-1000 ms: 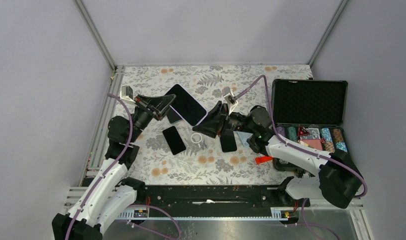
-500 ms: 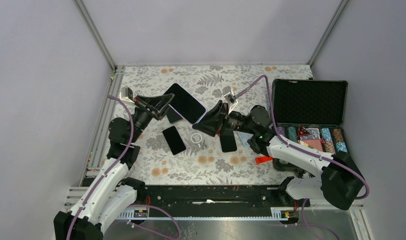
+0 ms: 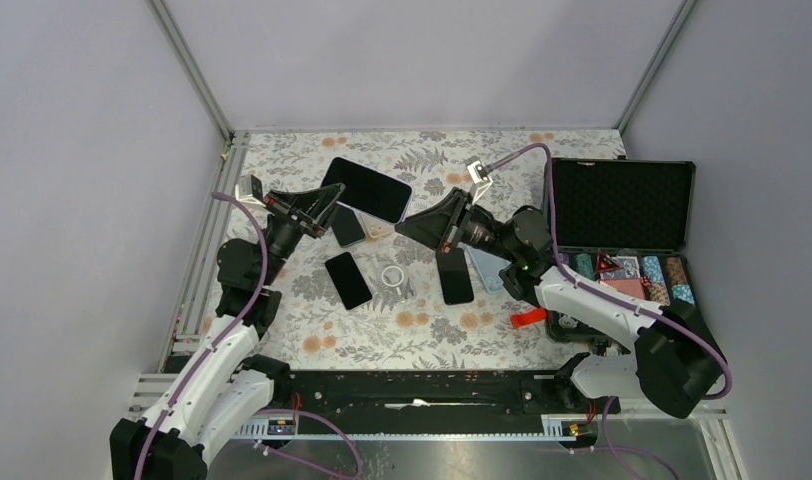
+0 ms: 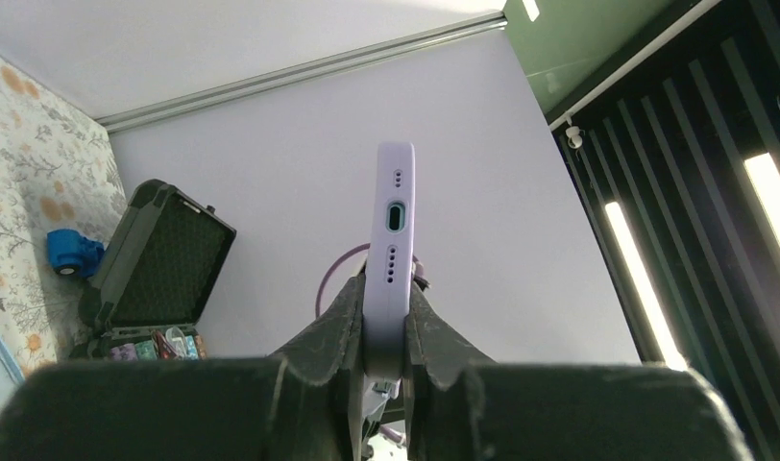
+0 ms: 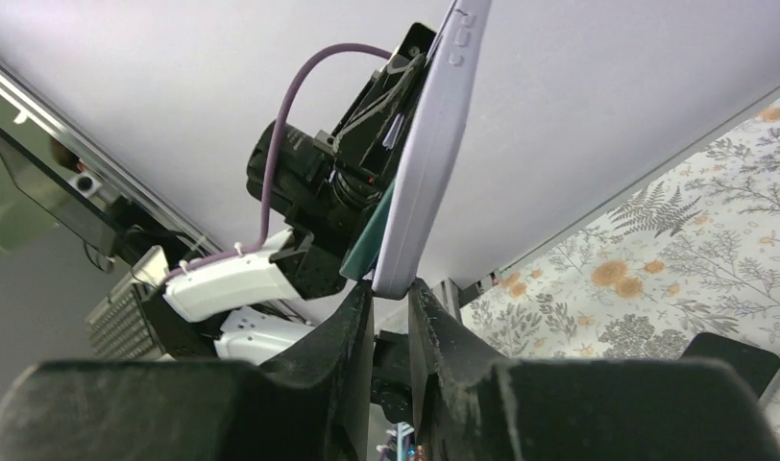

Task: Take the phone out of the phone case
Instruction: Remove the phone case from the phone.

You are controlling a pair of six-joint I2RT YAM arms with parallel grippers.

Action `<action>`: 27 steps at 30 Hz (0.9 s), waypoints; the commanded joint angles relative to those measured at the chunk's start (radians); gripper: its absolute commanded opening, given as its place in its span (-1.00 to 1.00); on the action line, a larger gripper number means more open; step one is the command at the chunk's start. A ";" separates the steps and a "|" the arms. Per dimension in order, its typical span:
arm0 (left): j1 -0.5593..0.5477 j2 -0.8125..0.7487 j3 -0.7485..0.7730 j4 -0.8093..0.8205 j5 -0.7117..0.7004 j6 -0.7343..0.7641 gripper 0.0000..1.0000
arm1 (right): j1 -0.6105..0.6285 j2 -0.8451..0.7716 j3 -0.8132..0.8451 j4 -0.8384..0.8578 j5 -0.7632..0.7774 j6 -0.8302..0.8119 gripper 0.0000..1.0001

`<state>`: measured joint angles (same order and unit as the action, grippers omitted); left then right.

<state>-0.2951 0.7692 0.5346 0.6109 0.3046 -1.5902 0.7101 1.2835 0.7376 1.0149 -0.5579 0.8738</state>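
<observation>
In the upper centre of the top view, the phone (image 3: pixel 367 189) in its lilac phone case (image 4: pixel 393 230) is clamped at one end by the left gripper (image 3: pixel 329 206), with the right gripper (image 3: pixel 406 222) pinching the opposite corner.

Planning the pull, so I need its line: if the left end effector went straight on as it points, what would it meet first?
The left end effector clamps the lavender-cased phone, so that comes first; past it, probably the right end effector at the phone's far corner, though depth is unclear.
</observation>
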 commanded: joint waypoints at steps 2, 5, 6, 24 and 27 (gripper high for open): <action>-0.022 -0.050 0.033 0.255 0.178 -0.056 -1.00 | -0.059 0.034 0.033 0.026 0.141 0.136 -0.40; -0.023 -0.052 0.037 0.257 0.194 -0.033 -1.00 | -0.060 0.006 0.052 -0.065 0.165 0.110 -0.20; -0.023 -0.051 0.041 0.261 0.205 -0.024 -1.00 | -0.061 -0.006 0.059 -0.102 0.188 0.101 -0.20; -0.025 -0.069 0.041 0.350 0.286 -0.001 -1.00 | -0.064 0.036 0.090 -0.134 0.283 0.249 -0.42; -0.028 -0.067 0.033 0.379 0.311 0.019 -1.00 | -0.063 0.043 0.103 -0.130 0.292 0.265 -0.32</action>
<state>-0.2840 0.7654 0.5339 0.7204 0.3573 -1.5043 0.6796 1.2873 0.7891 0.9489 -0.4278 1.1286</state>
